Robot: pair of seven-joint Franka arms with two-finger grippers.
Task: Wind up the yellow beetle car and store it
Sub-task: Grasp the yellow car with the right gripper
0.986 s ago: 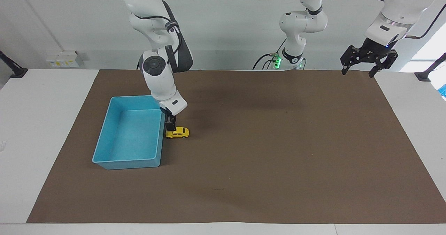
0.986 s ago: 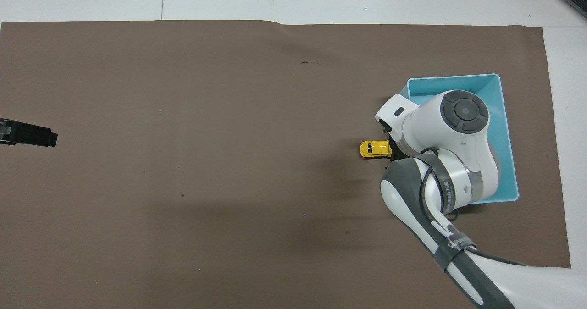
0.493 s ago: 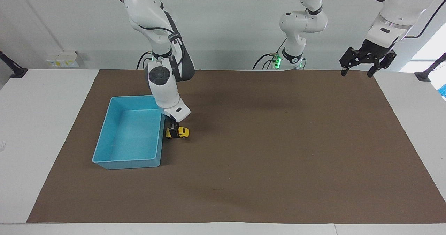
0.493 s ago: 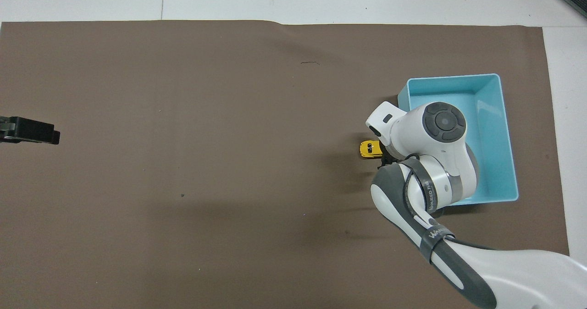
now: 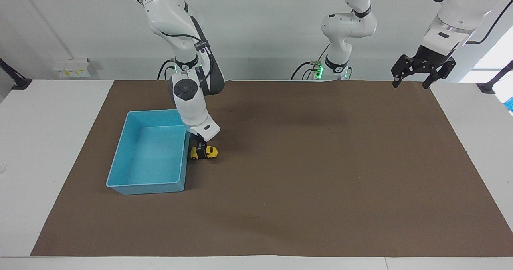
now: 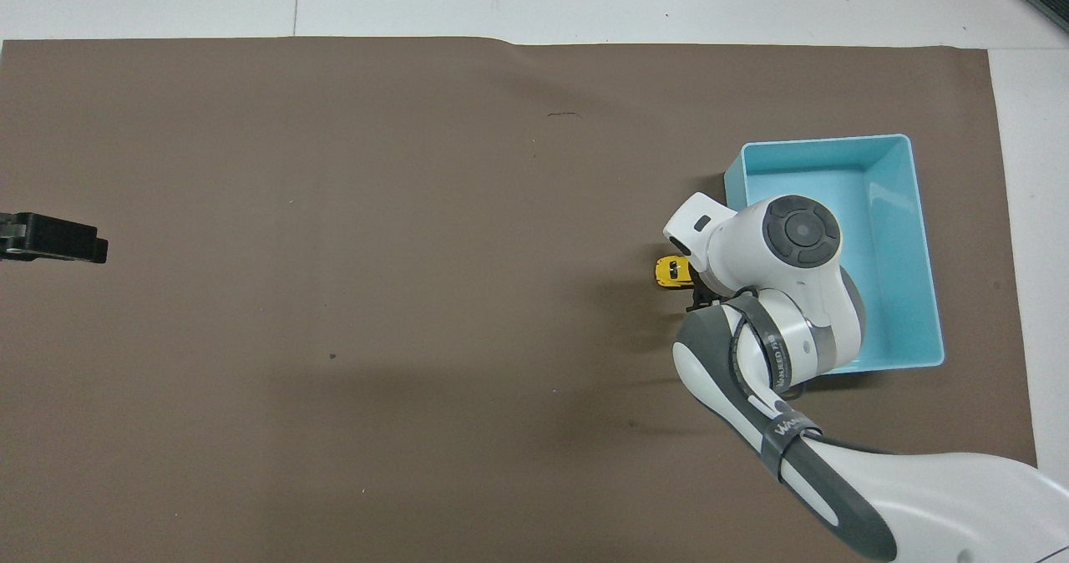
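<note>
The yellow beetle car (image 5: 211, 152) stands on its wheels on the brown mat, right beside the long wall of the blue bin (image 5: 146, 188) on the side toward the table's middle. My right gripper (image 5: 202, 150) is down on the car, open, with a dark finger (image 5: 201, 148) across the car's middle. From overhead, the right wrist covers most of the car (image 6: 670, 271), and only its end away from the bin (image 6: 885, 212) shows. My left gripper (image 5: 411, 85) hangs open and empty, high over the mat's corner at the left arm's end, waiting.
The brown mat (image 5: 304, 174) covers most of the white table. The bin has nothing in it. A third robot base with a green light (image 5: 318, 70) stands at the robots' edge of the table. The tip of my left gripper (image 6: 54, 240) shows at the overhead view's edge.
My right gripper came down at the car's middle, with hardly any sideways move. The car stayed put. My left gripper stayed where it was.
</note>
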